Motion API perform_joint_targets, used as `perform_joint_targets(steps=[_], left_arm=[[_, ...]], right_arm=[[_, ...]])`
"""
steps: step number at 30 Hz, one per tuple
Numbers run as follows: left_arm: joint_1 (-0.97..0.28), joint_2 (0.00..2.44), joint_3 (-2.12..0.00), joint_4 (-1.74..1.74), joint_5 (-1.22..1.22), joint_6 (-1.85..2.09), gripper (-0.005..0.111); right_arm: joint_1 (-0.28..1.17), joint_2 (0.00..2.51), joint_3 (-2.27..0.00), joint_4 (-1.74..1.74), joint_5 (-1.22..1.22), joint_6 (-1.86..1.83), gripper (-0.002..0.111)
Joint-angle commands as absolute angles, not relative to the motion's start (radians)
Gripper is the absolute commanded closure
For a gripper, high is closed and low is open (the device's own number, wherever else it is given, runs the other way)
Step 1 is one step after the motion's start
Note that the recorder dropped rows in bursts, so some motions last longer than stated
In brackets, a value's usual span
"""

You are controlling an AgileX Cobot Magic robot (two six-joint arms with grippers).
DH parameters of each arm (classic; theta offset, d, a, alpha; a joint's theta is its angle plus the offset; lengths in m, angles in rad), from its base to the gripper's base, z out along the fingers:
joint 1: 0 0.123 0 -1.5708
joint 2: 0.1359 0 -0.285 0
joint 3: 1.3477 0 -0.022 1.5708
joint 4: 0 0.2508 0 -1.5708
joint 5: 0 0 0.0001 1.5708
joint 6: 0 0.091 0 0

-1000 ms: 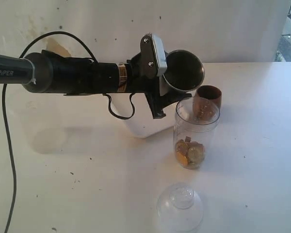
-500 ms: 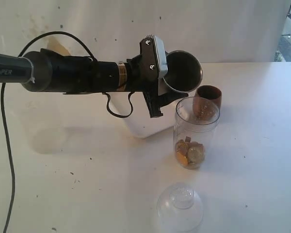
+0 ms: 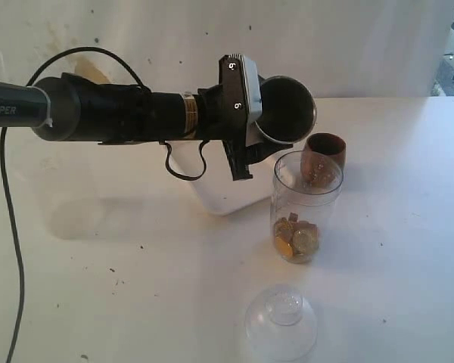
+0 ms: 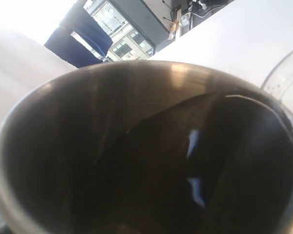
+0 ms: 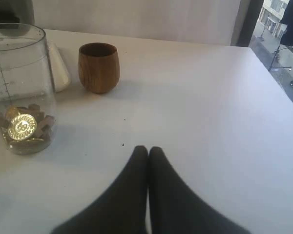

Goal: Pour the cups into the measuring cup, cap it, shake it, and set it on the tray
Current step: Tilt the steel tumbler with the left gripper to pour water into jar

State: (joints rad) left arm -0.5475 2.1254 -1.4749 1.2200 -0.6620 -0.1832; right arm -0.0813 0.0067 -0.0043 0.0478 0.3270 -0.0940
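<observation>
My left gripper (image 3: 251,125) is shut on the steel tumbler (image 3: 287,110), held on its side just above and left of the measuring cup's rim. The left wrist view looks into the tumbler's (image 4: 136,146) dark inside, where I see liquid. The clear measuring cup (image 3: 306,200) stands upright with coins and small pieces at its bottom (image 5: 22,129). The brown wooden cup (image 3: 324,153) stands upright just behind it (image 5: 98,67). The clear dome cap (image 3: 281,324) lies on the table in front. My right gripper (image 5: 147,149) is shut on nothing, well above bare table.
The white tray (image 3: 221,198) lies behind the measuring cup, largely hidden by my left arm (image 3: 121,117); its rounded corner (image 5: 60,68) shows below the arm. A black cable (image 3: 7,227) hangs at the left. The table's far edge meets a wall.
My left gripper has rolled the tumbler a little. The measuring cup, wooden cup and cap have not moved.
</observation>
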Motion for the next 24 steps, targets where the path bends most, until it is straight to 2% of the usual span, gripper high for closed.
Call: perform_joint_targets(steps=[1,24], left_arm=[[-0.551,2.094,-1.492,1.183,-0.696,-0.175,0.107],[-0.560,2.041,-1.492,1.176,-0.680,-0.108,0.107]], right_arm=[[-0.077,0.000,0.000,0.052,0.317,-0.092,0.108],[-0.077,0.000,0.000,0.052,0.317,-0.092,0.108]])
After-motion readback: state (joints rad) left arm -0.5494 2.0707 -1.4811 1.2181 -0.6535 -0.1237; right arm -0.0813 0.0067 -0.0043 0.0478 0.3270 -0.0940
